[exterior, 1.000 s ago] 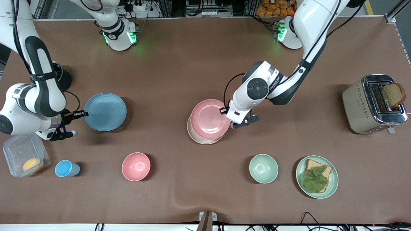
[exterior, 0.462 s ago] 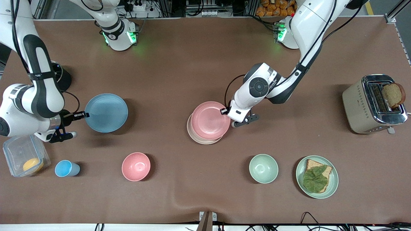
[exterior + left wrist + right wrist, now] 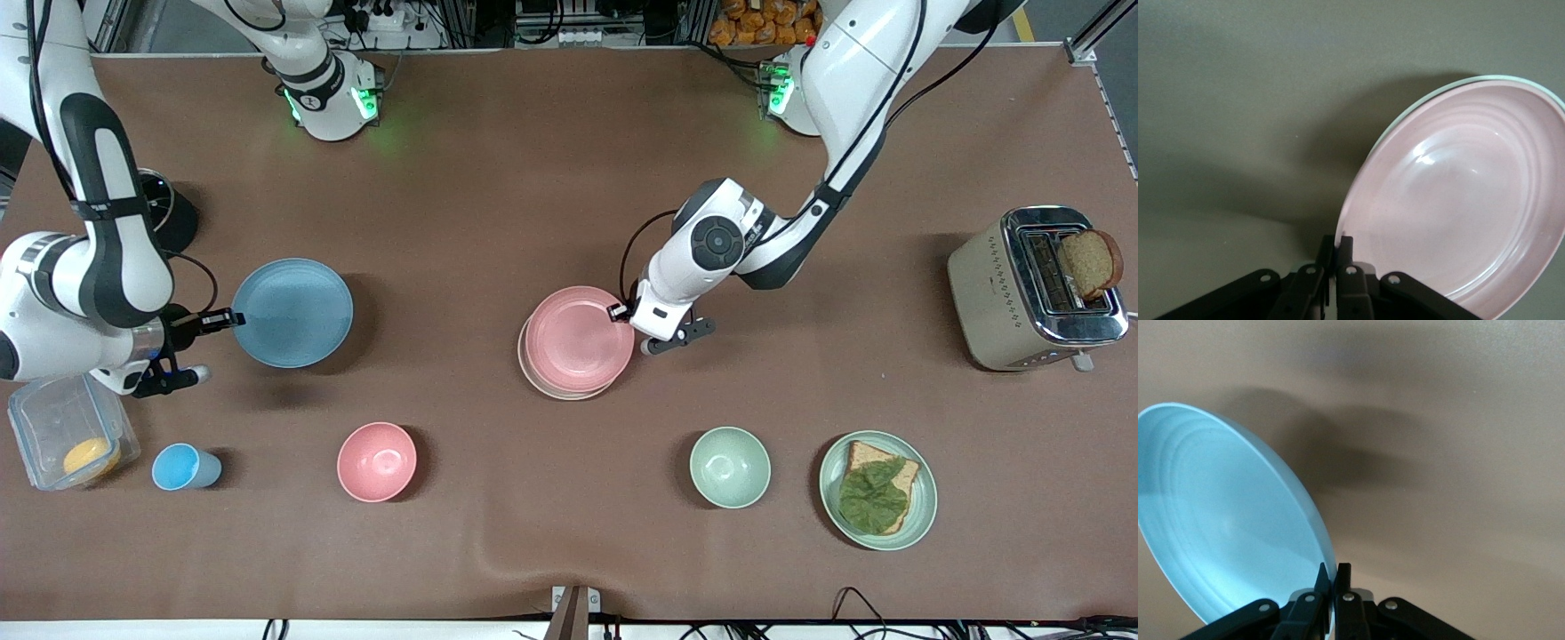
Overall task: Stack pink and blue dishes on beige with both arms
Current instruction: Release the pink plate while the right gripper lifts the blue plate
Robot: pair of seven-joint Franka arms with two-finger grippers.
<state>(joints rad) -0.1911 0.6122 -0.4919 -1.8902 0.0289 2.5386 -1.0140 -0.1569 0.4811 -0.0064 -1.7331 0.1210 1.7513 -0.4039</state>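
Observation:
The pink plate [image 3: 578, 340] lies over the beige plate [image 3: 536, 372], covering most of it; a crescent of beige rim shows on the side nearer the front camera. My left gripper [image 3: 620, 311] is shut on the pink plate's rim [image 3: 1458, 200] at the edge toward the left arm's end. In the left wrist view the plate looks tilted, with the lower plate's rim [image 3: 1431, 95] showing past it. The blue plate [image 3: 293, 313] hangs over the table at the right arm's end. My right gripper [image 3: 233, 316] is shut on its rim [image 3: 1225, 520].
A pink bowl [image 3: 376, 461], a blue cup [image 3: 182, 467] and a clear box [image 3: 71, 440] stand nearer the front camera. So do a green bowl [image 3: 730, 467] and a green plate [image 3: 926, 508] with bread and lettuce. A toaster [image 3: 1031, 289] stands at the left arm's end.
The left gripper has brought the pink plate down and more squarely over the beige plate. The blue plate has barely moved in the right gripper.

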